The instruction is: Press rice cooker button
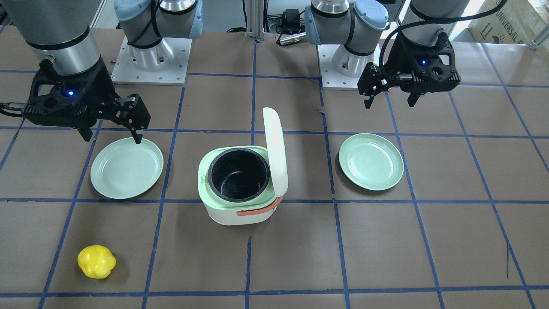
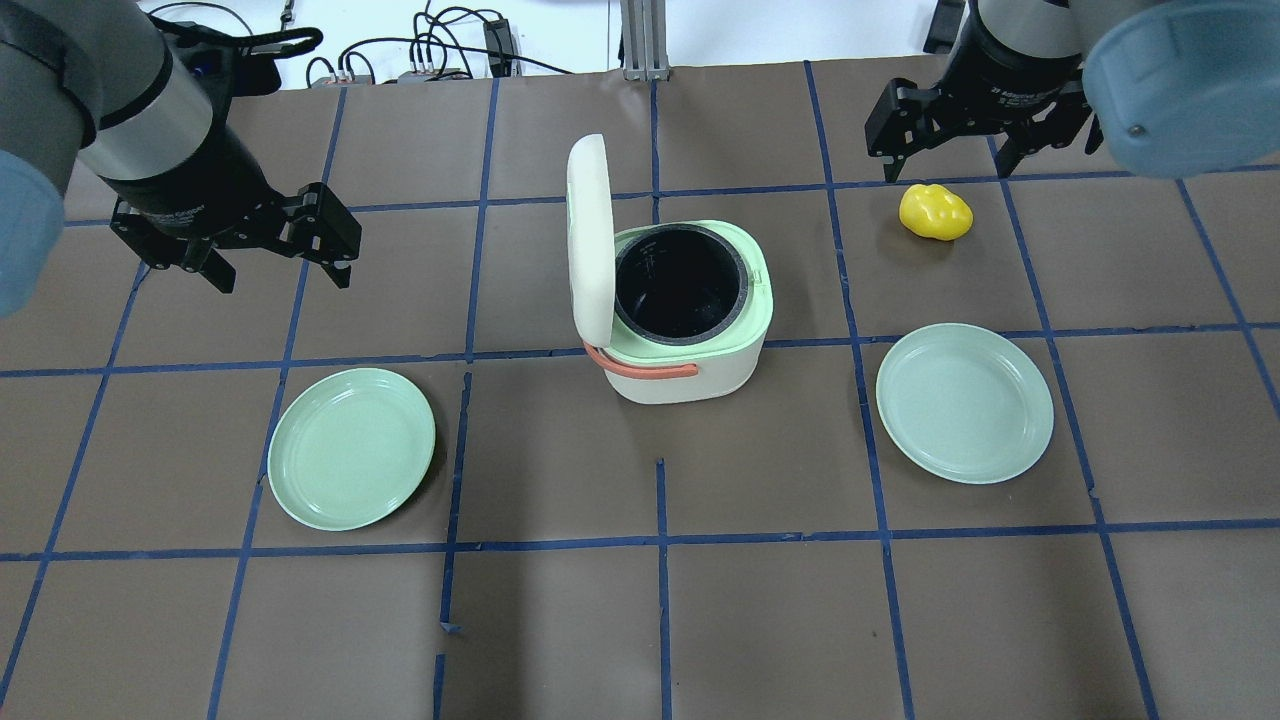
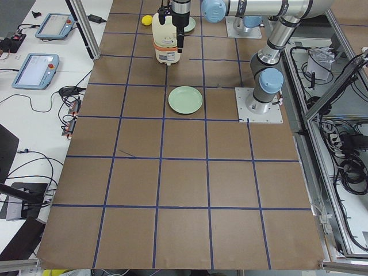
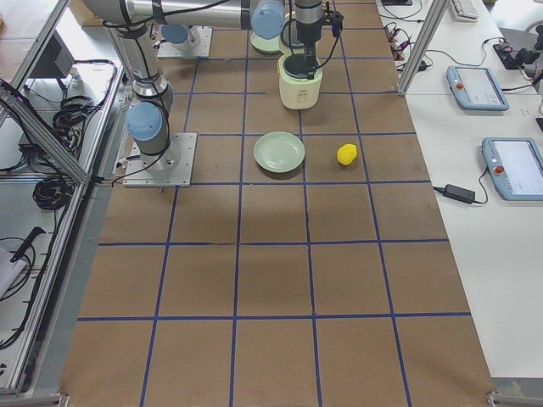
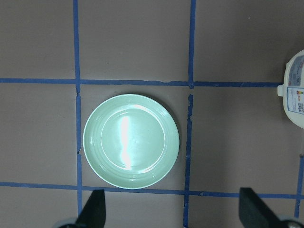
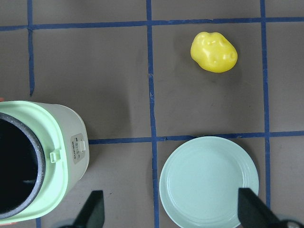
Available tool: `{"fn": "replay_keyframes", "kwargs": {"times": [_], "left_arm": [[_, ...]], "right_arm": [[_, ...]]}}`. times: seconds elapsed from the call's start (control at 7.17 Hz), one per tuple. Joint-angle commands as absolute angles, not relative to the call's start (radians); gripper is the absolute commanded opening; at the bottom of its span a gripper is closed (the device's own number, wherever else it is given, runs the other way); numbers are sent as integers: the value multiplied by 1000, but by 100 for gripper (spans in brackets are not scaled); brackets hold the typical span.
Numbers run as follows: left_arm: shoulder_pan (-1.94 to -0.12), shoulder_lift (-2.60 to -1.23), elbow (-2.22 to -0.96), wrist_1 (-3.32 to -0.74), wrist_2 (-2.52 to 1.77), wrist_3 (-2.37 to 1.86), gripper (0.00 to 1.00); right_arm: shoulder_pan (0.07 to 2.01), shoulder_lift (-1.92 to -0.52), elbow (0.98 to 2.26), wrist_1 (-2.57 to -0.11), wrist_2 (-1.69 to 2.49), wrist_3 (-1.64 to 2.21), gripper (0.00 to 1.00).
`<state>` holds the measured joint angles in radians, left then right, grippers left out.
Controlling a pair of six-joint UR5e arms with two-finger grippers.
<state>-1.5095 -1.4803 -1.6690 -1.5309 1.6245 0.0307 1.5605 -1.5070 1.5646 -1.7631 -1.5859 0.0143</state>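
The white rice cooker stands at the table's middle with its lid swung upright and open, so the black inner pot shows. Its orange strap handle hangs at the side. In the right wrist view the cooker is at the left, with a small tab on its green rim. The lid's stickered edge shows in the left wrist view. My left gripper is open and empty, well to the cooker's left. My right gripper is open and empty, above the far right.
A pale green plate lies on the left, under the left wrist camera. A second plate lies on the right. A yellow lumpy object lies beyond it, near my right gripper.
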Motion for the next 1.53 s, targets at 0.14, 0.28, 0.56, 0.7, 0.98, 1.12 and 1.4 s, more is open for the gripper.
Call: {"fn": "replay_keyframes", "kwargs": {"times": [0.14, 0.28, 0.56, 0.7, 0.98, 1.12, 1.4], "left_arm": [[-1509, -1480, -1669, -1531, 1624, 31, 100], [-1509, -1480, -1669, -1531, 1624, 31, 100], [-1509, -1480, -1669, -1532, 1624, 31, 100], [-1509, -1480, -1669, -1531, 1624, 31, 100], [-1509, -1480, -1669, -1531, 1624, 31, 100], [-1509, -1480, -1669, -1531, 1624, 31, 100], [-1509, -1480, -1669, -1531, 1624, 31, 100]], "right_arm": [[1560, -1499, 1566, -1781, -1566, 9, 100], [1560, -1493, 1566, -1814, -1569, 9, 100], [1560, -1493, 1566, -1807, -1569, 8, 100], [1560, -1493, 1566, -1806, -1569, 8, 100], [1560, -1494, 1566, -1805, -1568, 8, 100], [1560, -1494, 1566, -1805, -1569, 8, 100], [1562, -1496, 1566, -1805, -1569, 8, 100]]}}
